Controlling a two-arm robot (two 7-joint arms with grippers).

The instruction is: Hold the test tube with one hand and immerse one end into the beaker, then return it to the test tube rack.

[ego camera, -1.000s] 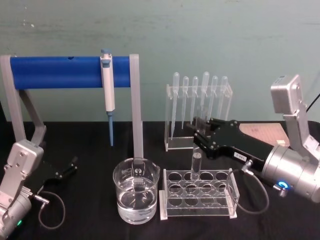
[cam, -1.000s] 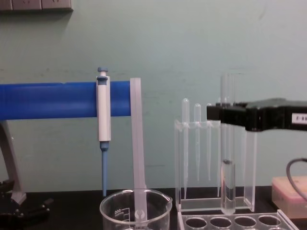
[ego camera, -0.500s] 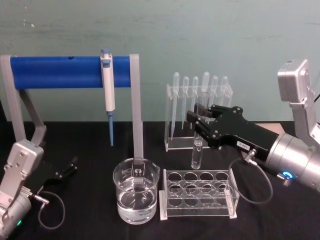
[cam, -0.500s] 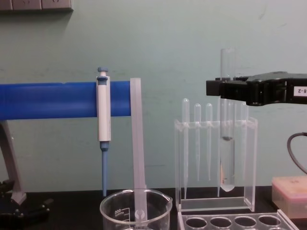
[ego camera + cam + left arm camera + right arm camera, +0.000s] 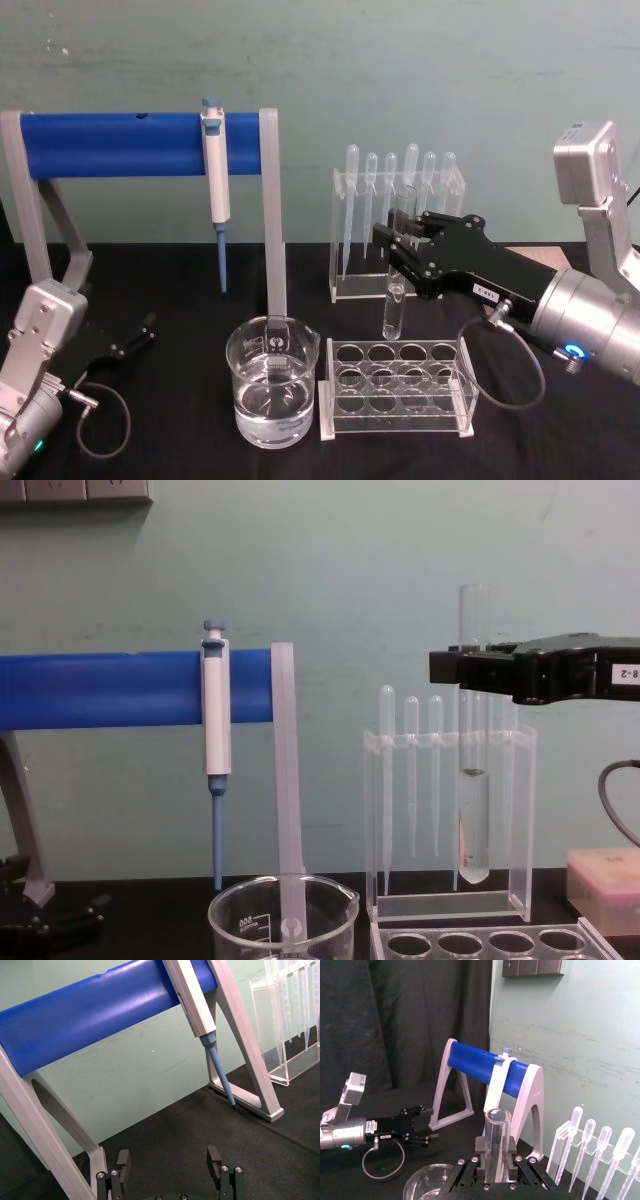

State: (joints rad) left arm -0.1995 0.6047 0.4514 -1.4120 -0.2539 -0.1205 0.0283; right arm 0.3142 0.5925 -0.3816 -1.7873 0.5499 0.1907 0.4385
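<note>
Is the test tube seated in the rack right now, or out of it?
Out. The right gripper holds the test tube upright, its round bottom clear above the rack.

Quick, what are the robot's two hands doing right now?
Left gripper: open, nothing between its fingers, low on the robot's left.
Right gripper: shut on the test tube, holding it upright.

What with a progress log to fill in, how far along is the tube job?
Done: the tube is out of the rack, upright in the right gripper, its bottom clear above it. In hand: getting it to the beaker, left of the rack; it is not over it yet. Left: the dip and the return. The left gripper sits parked far left.
</note>
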